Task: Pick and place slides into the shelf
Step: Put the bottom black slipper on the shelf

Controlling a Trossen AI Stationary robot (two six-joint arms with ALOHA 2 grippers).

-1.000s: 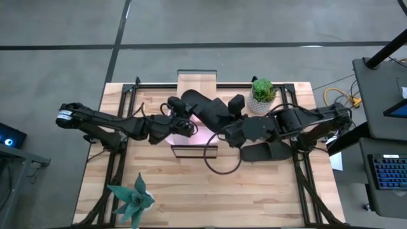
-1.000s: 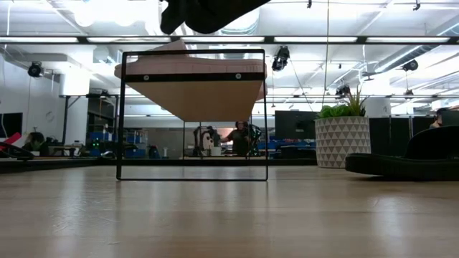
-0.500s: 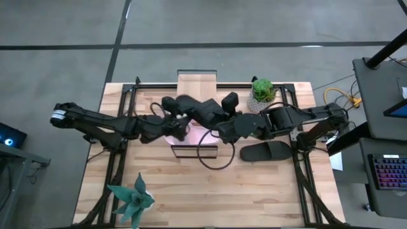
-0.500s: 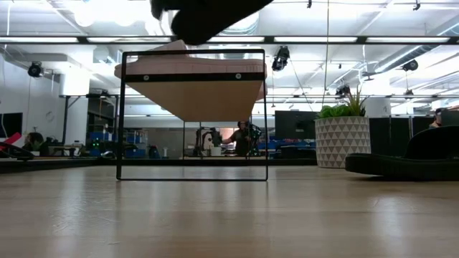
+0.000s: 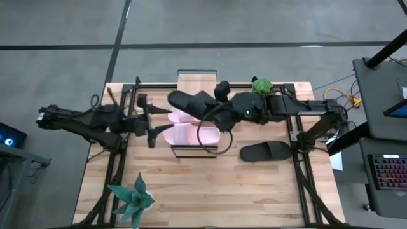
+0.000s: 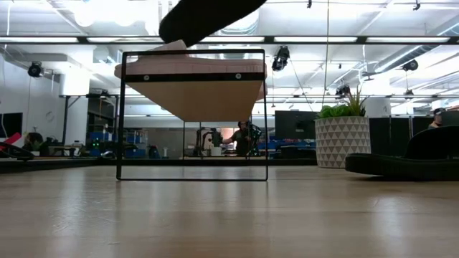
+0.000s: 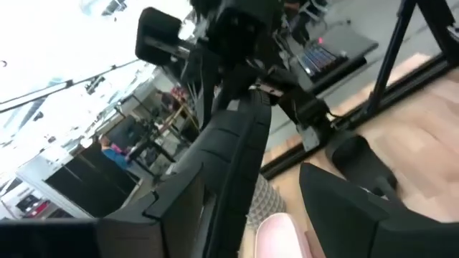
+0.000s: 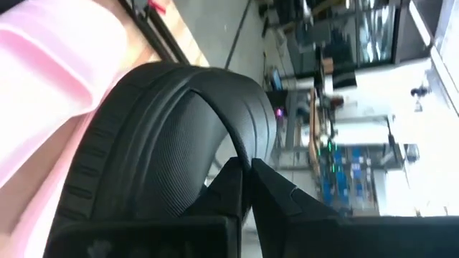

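**Black slide over the shelf, left arm pulled back**

Since a second ago my left arm has drawn away from the shelf toward the table's left edge, and my right arm has shifted the black slide a little sideways over the shelf top.

My right pincer [image 5: 219, 102] is clamped on the strap of that black slide [image 5: 189, 102]; the wrist view shows my fingers [image 8: 240, 183] pinching the arch of the strap from its edge. My left pincer [image 5: 152, 122] stands open beside the shelf, holding nothing (it need only wait now).

I judge the step in hand to be the placing of the third slide. Both pink slides [image 5: 184, 130] already lie on the shelf [image 5: 196, 81], while the other black slide [image 5: 267, 151] lies on the table, well to the right.

The held slide's long axis runs roughly left to right across the shelf, tilted, its far end pointing toward my left arm; from the low view it hangs above the shelf's top rail, sloping down to the left. Which end is the toe I cannot tell.

Next I should level it, lower it onto the shelf beside the pink pair, and only then let go.
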